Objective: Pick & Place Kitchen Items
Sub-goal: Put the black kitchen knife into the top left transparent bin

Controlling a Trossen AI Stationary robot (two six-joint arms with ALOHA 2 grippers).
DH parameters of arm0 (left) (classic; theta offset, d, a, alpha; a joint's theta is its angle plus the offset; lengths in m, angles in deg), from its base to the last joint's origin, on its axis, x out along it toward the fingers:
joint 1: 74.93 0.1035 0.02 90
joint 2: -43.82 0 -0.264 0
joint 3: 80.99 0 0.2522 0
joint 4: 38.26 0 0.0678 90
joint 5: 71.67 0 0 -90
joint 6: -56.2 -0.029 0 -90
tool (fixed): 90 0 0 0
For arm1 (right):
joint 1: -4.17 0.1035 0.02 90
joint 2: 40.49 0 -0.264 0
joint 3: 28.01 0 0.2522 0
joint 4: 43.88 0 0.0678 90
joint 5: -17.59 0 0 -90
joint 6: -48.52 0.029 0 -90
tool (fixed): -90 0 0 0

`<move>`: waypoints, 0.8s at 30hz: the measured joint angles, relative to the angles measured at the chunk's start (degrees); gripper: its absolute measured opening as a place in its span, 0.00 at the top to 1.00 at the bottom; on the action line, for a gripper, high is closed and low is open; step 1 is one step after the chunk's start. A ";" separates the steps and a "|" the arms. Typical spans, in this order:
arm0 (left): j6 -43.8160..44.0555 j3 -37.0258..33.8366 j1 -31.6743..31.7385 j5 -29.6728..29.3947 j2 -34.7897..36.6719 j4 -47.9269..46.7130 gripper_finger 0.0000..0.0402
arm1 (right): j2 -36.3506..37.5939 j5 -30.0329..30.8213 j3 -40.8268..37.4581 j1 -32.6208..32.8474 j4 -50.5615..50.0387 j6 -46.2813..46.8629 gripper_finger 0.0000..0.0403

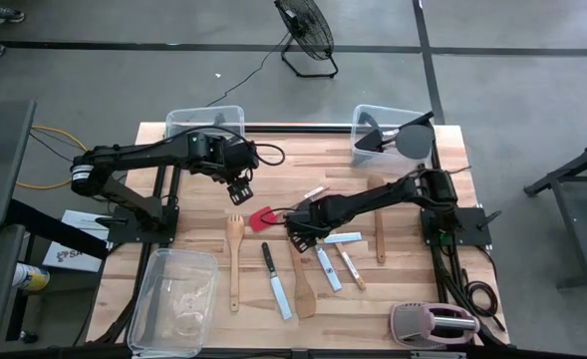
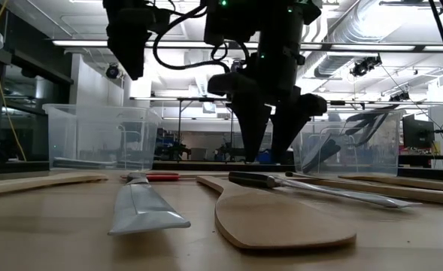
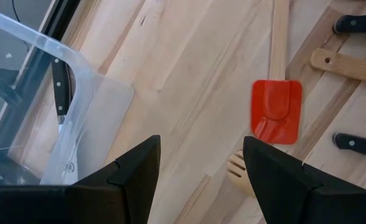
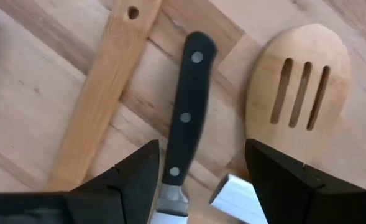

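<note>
1. The right gripper (image 1: 295, 231) hangs low over the mid-table utensils, fingers apart and holding nothing.
2. In the right wrist view a black-handled knife (image 4: 186, 118) lies on the table between the two fingers, its long axis running straight ahead of them, so the jaws sit square across the handle.
3. A slotted wooden turner (image 4: 304, 93) lies just beside it.
4. The left gripper (image 1: 239, 189) waits farther off, fingers apart and empty; the right arm is nearer.
</note>
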 joint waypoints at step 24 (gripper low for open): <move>0.03 0.00 0.00 0.02 0.04 0.07 0.44 | -5.46 -1.76 0.22 1.99 2.15 4.05 0.52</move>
